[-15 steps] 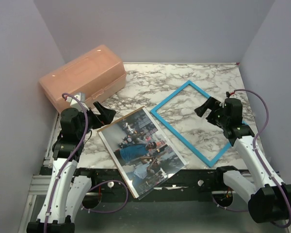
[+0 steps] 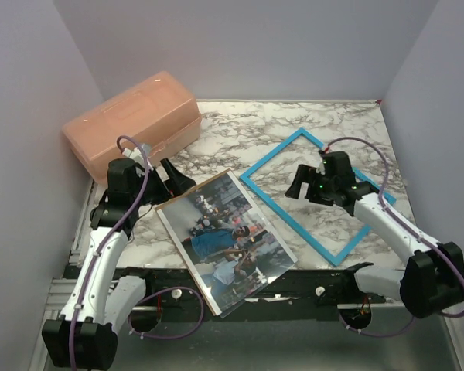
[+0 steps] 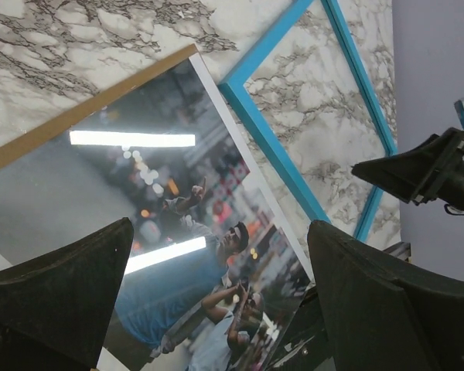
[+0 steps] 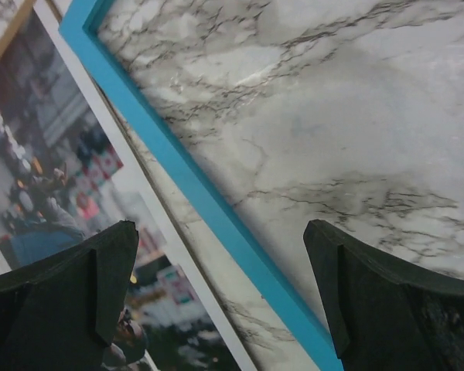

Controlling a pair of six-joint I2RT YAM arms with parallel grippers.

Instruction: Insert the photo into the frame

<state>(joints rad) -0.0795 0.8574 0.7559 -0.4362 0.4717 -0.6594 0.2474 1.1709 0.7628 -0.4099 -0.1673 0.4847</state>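
The photo (image 2: 226, 241), a colour street scene with a man in a blue shirt, lies face up at the table's near middle on a brown backing board (image 2: 192, 190). Its near corner overhangs the table edge. The blue frame (image 2: 289, 219) lies flat to its right, marble showing through it. My left gripper (image 2: 176, 178) hovers open over the photo's far left corner. In the left wrist view the gripper (image 3: 220, 232) has the photo (image 3: 178, 232) and the frame (image 3: 271, 147) below it. My right gripper (image 2: 298, 182) stands open above the frame's inside, its jaws (image 4: 220, 232) empty, with the photo (image 4: 54, 178) beside it.
A translucent orange lidded box (image 2: 131, 124) stands at the back left, close behind the left arm. Pale walls close in the table on three sides. The right gripper's finger (image 3: 417, 166) shows at the right of the left wrist view.
The right arm has moved a little left, bringing its gripper nearer the frame's left rail, still over the frame's inside. The left gripper has shifted slightly toward the photo's corner.
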